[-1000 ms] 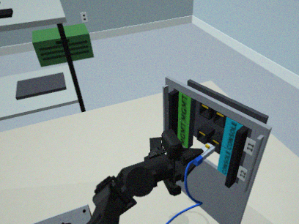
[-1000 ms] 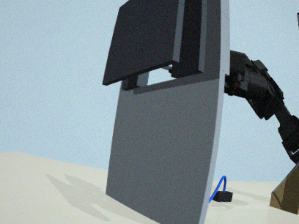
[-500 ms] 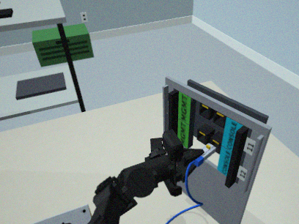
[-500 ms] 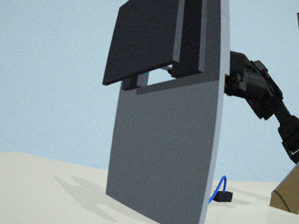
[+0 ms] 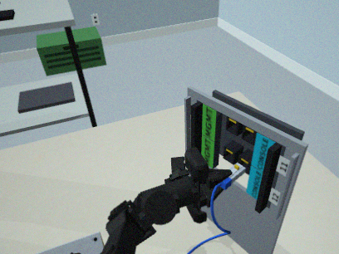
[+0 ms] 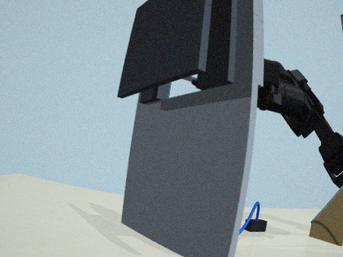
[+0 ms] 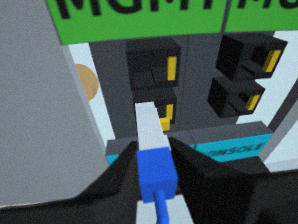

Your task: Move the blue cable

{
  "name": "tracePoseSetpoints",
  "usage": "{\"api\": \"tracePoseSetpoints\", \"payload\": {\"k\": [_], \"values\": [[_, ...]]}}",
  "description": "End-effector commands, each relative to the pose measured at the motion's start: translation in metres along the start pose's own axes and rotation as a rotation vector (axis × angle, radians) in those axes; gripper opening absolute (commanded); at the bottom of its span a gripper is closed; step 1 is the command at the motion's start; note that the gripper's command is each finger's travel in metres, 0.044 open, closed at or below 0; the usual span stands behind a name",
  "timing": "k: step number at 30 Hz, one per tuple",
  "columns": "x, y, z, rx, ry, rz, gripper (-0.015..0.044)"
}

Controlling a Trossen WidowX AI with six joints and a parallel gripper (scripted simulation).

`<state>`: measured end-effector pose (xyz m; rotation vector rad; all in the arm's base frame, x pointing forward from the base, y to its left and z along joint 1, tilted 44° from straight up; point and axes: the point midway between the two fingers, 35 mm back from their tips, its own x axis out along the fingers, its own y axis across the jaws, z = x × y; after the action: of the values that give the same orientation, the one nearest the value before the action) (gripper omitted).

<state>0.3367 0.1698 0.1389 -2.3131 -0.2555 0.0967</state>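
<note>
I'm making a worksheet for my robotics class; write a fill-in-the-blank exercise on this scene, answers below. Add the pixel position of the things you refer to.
The cable (image 5: 213, 207) (image 6: 250, 218) (image 7: 161, 207) is coloured ____.
The gripper (image 5: 228, 178) (image 7: 152, 144) is holding the ____.
The label strip (image 5: 208, 137) (image 7: 140, 20) reading MGMT is coloured ____.
The strip (image 5: 260, 166) (image 7: 232, 147) coloured light blue reads ____.

Answers: blue; plug; green; CONSOLE
</note>
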Motion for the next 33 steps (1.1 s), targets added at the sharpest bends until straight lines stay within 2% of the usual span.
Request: {"api": "tracePoseSetpoints", "payload": {"k": [1,33], "values": [[0.0003,-0.0036,-0.0017,0.0,-0.001,-0.013,0.0],[0.0059,-0.0041,-0.0023,0.001,0.0,-0.015,0.0]]}}
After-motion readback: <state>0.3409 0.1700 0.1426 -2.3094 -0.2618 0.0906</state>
